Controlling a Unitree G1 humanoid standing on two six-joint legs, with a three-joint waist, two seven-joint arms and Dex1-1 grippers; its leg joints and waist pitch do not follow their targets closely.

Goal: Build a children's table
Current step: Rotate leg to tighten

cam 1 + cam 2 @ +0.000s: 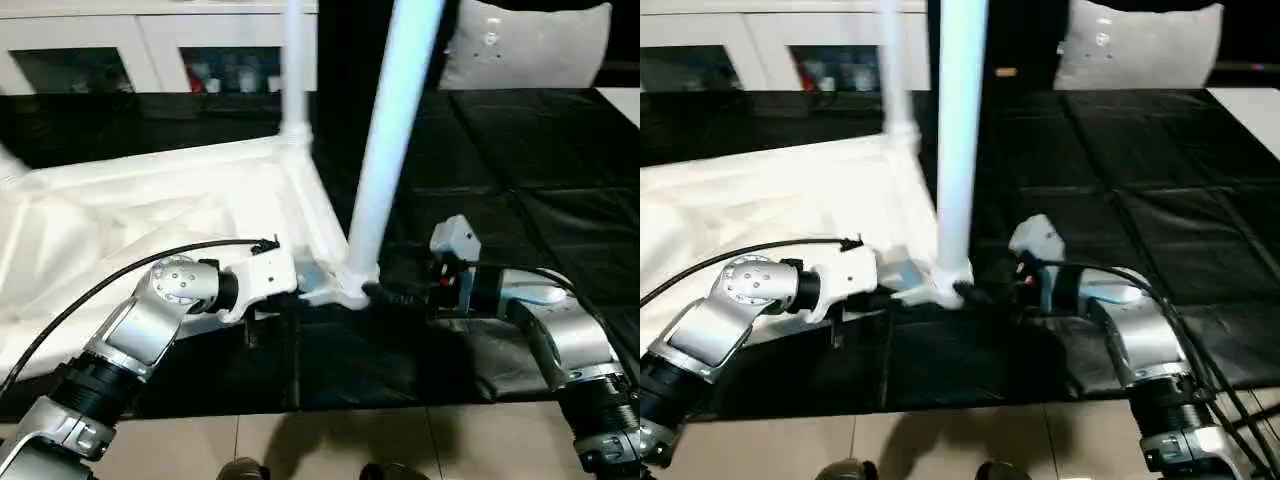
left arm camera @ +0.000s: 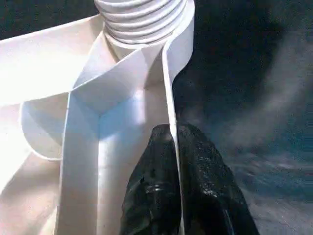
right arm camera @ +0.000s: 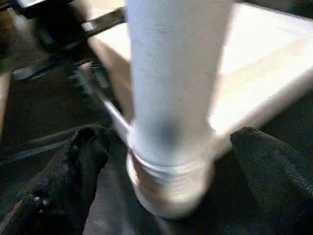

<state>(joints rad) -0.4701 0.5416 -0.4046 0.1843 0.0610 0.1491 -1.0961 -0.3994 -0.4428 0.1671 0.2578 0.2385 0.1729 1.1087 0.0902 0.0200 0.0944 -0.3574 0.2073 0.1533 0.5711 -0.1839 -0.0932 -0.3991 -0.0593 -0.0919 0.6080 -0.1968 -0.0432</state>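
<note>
White plastic tabletop is lying underside up on a black mat, two legs standing in its right-hand corners. The left gripper is pinching the rim by the near leg; the right gripper is spread wide around that leg's base.

head pair downward, wrists close on leg

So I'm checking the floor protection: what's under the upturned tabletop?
The tabletop lies on black padded mats that extend past its near corner. What lies beneath the tabletop itself is hidden by it.
</note>
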